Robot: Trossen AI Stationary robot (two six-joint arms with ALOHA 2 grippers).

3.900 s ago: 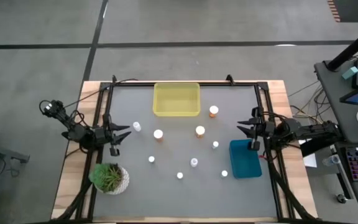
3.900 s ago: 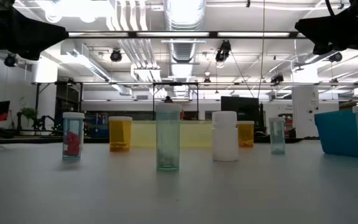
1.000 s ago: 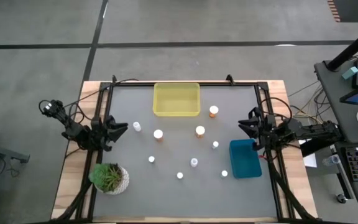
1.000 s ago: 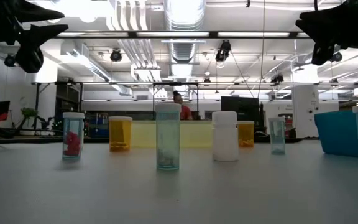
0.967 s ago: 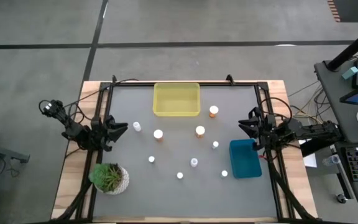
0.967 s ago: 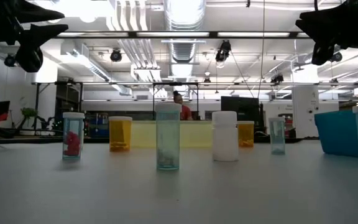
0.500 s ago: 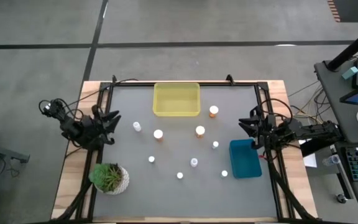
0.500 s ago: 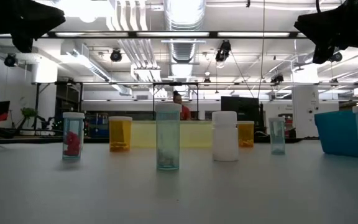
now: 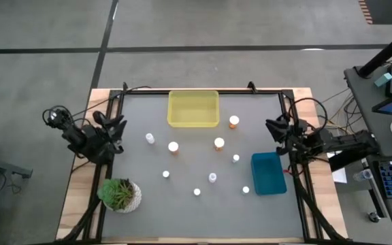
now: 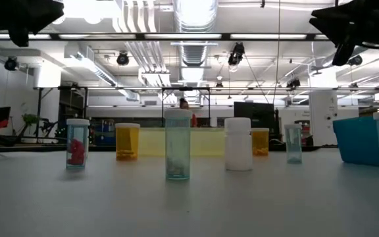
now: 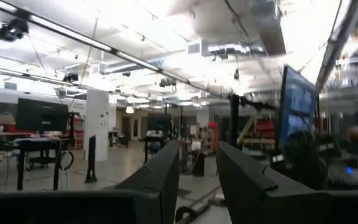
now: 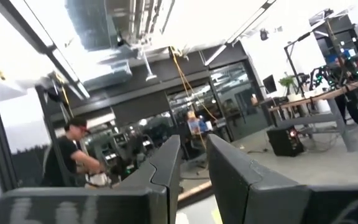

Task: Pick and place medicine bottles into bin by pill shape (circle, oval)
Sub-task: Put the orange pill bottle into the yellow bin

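From the table's near edge we saw the potted plant (image 9: 120, 194) at eight o'clock and the blue bin (image 9: 269, 173) at four. The medicine bottles (image 9: 212, 177) stood scattered about the middle, none held. Our left gripper (image 9: 116, 129) at nine and right gripper (image 9: 274, 128) at three both hung released, fingers slightly parted. The yellow bin (image 9: 193, 109) sat farthest, at twelve.

Nine medicine bottles (image 10: 177, 145) stand upright on the table (image 10: 189, 197), blue bin (image 10: 356, 139) at right
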